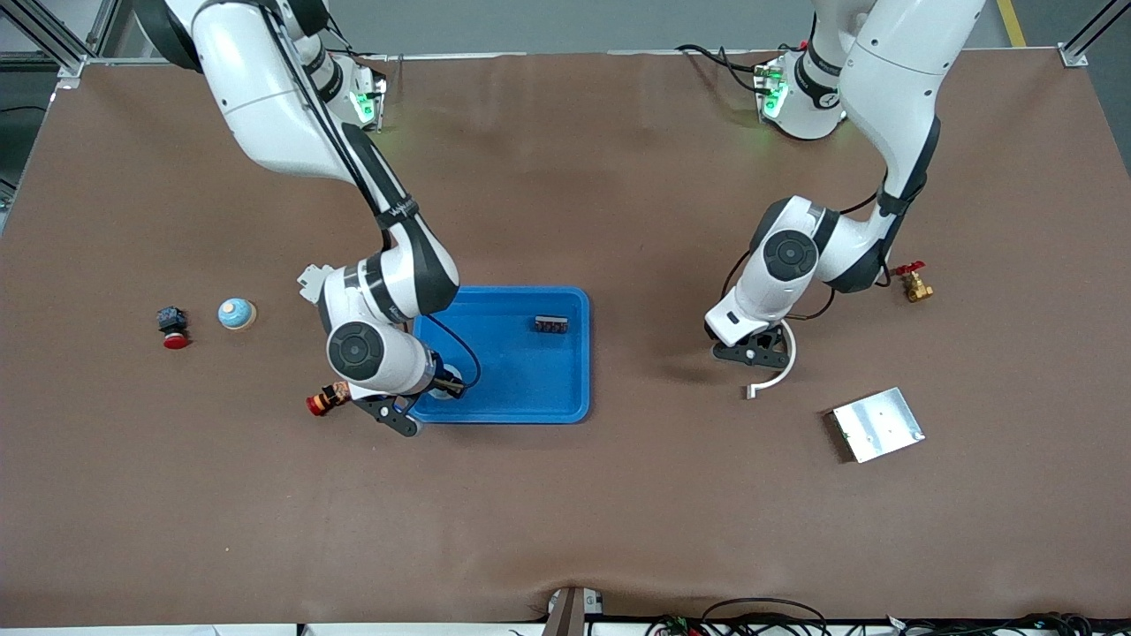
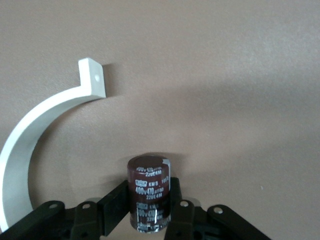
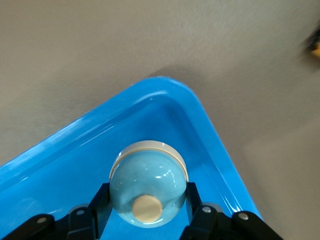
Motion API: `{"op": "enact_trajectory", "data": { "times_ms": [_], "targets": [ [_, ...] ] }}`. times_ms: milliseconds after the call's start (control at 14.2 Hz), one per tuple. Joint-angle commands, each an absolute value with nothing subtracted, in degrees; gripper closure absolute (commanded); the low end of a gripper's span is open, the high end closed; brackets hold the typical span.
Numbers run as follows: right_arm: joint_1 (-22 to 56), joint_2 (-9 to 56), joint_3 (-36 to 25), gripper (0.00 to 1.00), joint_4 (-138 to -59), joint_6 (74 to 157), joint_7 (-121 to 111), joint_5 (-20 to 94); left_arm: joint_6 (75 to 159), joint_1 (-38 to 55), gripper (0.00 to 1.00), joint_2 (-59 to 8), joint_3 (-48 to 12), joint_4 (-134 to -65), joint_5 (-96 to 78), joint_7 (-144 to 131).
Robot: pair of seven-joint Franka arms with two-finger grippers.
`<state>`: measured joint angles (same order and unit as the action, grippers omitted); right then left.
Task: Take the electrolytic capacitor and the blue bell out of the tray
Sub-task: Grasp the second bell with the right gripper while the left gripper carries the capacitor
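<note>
Dark brown cylindrical capacitor (image 2: 149, 192) clamped upright between left gripper (image 1: 753, 352) fingers, over bare brown table (image 1: 618, 495) beside white curved plastic bracket (image 2: 35, 130). Light blue dome bell (image 3: 148, 188) with cream button pinched by right gripper (image 3: 148, 210), over the blue plastic tray (image 1: 565, 408), near its corner toward the right arm's end. Small black component (image 1: 550, 325) lies in tray.

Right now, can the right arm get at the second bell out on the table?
Probably not yet: the right gripper is shut on a bell over the blue tray. The other bell sits unobstructed toward the right arm's end.
</note>
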<state>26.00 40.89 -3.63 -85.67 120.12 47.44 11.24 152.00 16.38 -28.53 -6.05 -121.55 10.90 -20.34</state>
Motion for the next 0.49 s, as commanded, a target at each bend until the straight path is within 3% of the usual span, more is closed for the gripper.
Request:
{"op": "enact_trajectory", "data": {
  "times_ms": [0, 71, 141, 212, 423],
  "targets": [
    [22.1, 35.3, -2.9, 0.96, -86.5, 115.6, 40.0, 12.0, 152.7, 15.2, 1.0, -30.0, -6.9, -119.9, 11.2, -19.3],
    [20.4, 34.4, -3.1, 0.96, -87.0, 113.3, 35.0, 12.0, 152.7, 15.2, 1.0, -30.1, -6.9, -119.4, 11.1, -19.5],
    [18.7, 33.6, -3.3, 0.96, -88.0, 111.7, 29.8, 11.4, 152.6, 15.6, 0.66, -30.1, -6.9, -119.0, 10.8, -20.3],
    [16.5, 32.4, -3.5, 0.96, -89.8, 111.5, 24.7, 11.3, 152.5, 15.6, 0.01, -30.1, -6.9, -119.0, 10.8, -19.7],
    [10.6, 30.2, -3.6, 0.96, -93.8, 111.5, 11.5, 9.5, 152.5, 15.6, 0.0, -30.4, -6.9, -119.0, 10.9, -20.5]
  ]
}}
